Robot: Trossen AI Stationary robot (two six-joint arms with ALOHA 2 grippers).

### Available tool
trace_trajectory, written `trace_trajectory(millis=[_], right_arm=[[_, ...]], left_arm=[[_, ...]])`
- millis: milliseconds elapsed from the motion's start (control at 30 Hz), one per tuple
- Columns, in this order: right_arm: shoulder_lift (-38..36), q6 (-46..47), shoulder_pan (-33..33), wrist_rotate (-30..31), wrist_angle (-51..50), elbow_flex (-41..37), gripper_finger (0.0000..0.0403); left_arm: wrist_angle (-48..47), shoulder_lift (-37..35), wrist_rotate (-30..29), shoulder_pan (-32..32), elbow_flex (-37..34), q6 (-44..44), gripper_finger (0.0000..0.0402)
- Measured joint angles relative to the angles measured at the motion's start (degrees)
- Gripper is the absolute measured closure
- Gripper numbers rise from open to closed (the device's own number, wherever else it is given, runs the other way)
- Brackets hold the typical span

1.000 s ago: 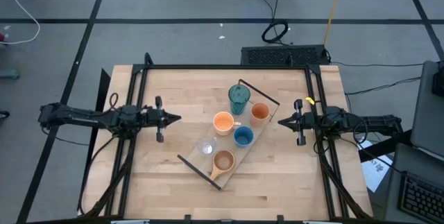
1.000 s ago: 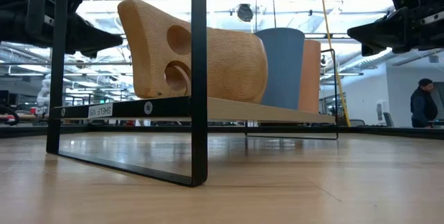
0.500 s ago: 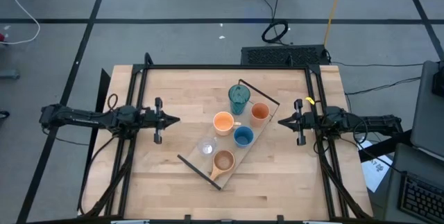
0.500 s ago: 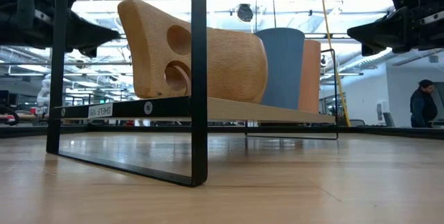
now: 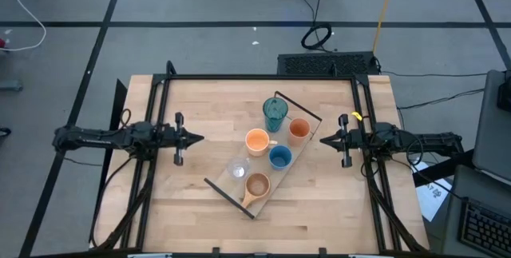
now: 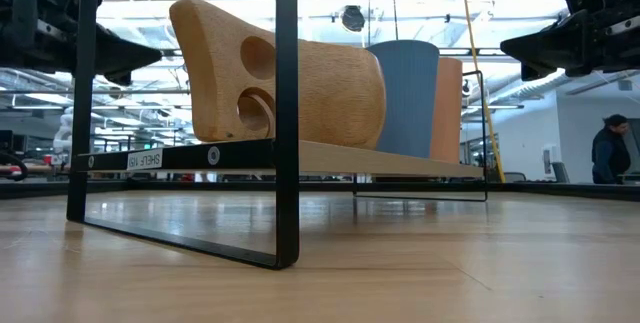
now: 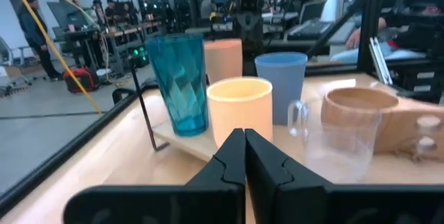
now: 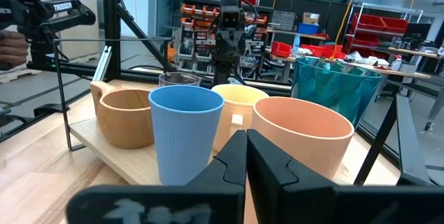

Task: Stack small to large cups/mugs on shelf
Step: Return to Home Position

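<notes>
The light-wood shelf lies slantwise at the table's middle, its black rails at both ends. On it stand the teal tumbler, an orange cup, a second orange cup, the blue cup, the clear cup and the tan handled mug. My left gripper is shut and empty, left of the shelf, above the table. My right gripper is shut and empty, right of the shelf.
A black metal frame runs round the table's far and side edges. Bare tabletop lies near and left of the shelf. A person stands in the room beyond the table's right side.
My left gripper has drawn back a little toward the table's left edge, away from the shelf, still shut. The cups and the shelf have not moved.
</notes>
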Motion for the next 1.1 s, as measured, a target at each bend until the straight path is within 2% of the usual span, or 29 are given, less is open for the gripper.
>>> trace_trajectory(millis=[400, 1100], right_arm=[[0.00, 0.00, 0.01, 0.00, -0.02, 0.00, 0.0403], [0.00, 0.01, 0.01, 0.00, -0.06, 0.00, 0.0403]], left_arm=[[-7.62, -6.44, -0.31, 0.00, 0.10, -0.66, 0.0399], [-8.11, -6.69, -0.02, 0.02, 0.13, -0.84, 0.0393]])
